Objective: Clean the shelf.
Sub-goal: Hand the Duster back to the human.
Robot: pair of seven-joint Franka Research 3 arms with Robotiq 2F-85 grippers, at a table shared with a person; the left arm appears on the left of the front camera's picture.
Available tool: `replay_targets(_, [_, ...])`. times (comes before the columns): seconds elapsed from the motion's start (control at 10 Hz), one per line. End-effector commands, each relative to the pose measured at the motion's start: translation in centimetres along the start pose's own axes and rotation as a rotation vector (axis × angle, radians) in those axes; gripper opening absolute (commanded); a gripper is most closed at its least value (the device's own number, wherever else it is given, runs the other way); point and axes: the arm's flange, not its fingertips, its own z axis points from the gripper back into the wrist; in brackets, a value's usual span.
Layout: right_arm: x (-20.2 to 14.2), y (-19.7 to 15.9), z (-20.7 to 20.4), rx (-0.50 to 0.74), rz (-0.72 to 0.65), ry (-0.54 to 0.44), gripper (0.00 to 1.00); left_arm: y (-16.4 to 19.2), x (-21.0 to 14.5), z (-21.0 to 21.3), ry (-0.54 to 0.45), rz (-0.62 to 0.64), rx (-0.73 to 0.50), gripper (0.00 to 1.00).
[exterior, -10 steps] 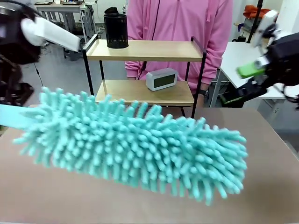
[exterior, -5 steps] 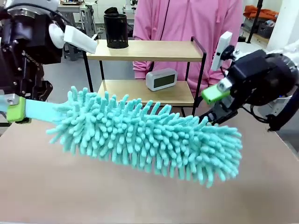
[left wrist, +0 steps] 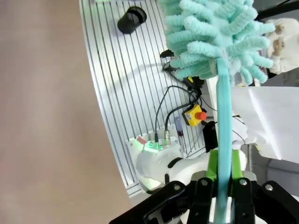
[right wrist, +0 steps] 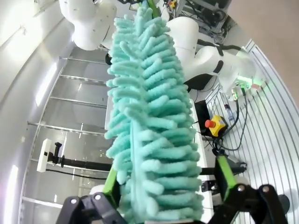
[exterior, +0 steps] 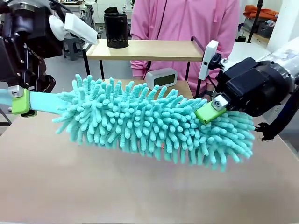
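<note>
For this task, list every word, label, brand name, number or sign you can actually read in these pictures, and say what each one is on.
No text can be read in any view.
Clock on the shelf: its display is too dim and partly hidden by the duster to give any digits.
Left gripper body: small pale lettering, too blurred to read.

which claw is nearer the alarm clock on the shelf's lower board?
Right. The right claw, open around the duster's fluffy tip, sits just right of the alarm clock. The left claw, shut on the duster's handle, is far left.
</note>
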Motion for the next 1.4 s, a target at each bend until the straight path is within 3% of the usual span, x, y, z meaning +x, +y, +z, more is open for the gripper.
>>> replay_targets(0.0, [-0.67, -0.08, 0.48, -0.011, 0.035, -0.007, 1.00, -0.53, 0.12, 0.43, -0.017, 0.012, -0.006, 0.13])
replay_targets(0.2, [-0.81, -0.24, 0.79, -0.011, 0.048, 0.017, 0.94, -0.23, 0.16, 0.59, -0.015, 0.029, -0.009, 0.13])
replay_targets(0.3, [-0.86, -0.45, 0.75, -0.012, 0.046, 0.034, 0.41, -0.07, 0.24, 0.61, -0.019, 0.034, -0.006, 0.13])
replay_targets(0.4, [-0.89, -0.44, 0.57, -0.008, 0.057, 0.046, 0.35, 0.02, 0.26, 0.60, -0.021, 0.043, 0.005, 0.13])
replay_targets(0.5, [-0.88, -0.45, 0.62, -0.007, 0.055, 0.047, 0.00, 0.09, 0.26, 0.58, -0.020, 0.048, 0.005, 0.13])
replay_targets(0.6, [-0.88, -0.55, 0.82, 0.008, 0.060, 0.050, 0.36, 0.15, 0.25, 0.53, -0.019, 0.052, 0.004, 0.13])
replay_targets(0.7, [-0.78, -0.63, 0.76, 0.006, 0.057, 0.051, 0.00, 0.22, 0.19, 0.58, -0.024, 0.060, 0.010, 0.13])
replay_targets(1.3, [-0.74, -1.00, 0.67, -0.002, 0.033, 0.070, 0.00, -0.06, 0.08, 0.53, -0.006, 0.046, -0.002, 0.13])
